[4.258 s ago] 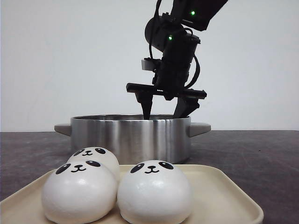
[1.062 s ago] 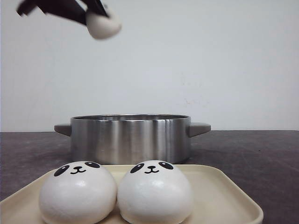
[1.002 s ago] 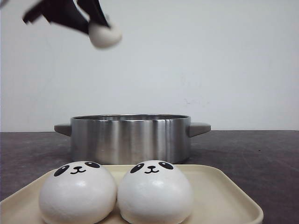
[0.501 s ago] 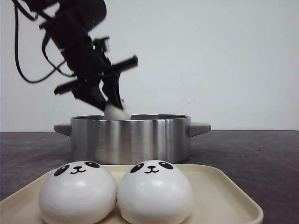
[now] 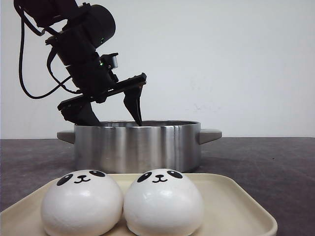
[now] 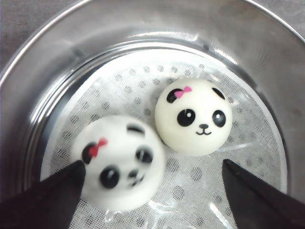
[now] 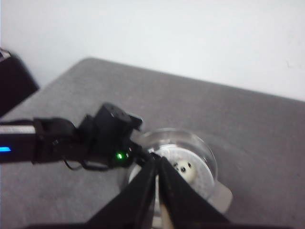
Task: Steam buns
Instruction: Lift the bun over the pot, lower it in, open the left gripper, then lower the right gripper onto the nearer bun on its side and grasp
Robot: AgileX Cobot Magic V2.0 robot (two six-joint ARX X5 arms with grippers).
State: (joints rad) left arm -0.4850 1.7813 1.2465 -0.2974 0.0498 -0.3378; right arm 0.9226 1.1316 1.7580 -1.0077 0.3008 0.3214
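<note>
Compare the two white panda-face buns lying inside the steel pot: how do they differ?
The bun with the pink bow is sharp in the left wrist view and its face is level; the bun with the red bow is blurred and its face is tilted. The red-bow bun lies between the open left gripper's fingertips; the pink-bow one lies beyond them. Both are white domes on the perforated steamer insert.

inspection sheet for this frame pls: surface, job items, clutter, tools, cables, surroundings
Surface: dark grey table, bare part clean.
Job's things: two buns on the beige tray; two more on the perforated insert in the steel pot.
Clutter: nothing seen.
Grippers: left tool open over the pot, empty; right tool shut, held high.
Cables: black cable looping off the left arm.
Surroundings: plain white wall.
</note>
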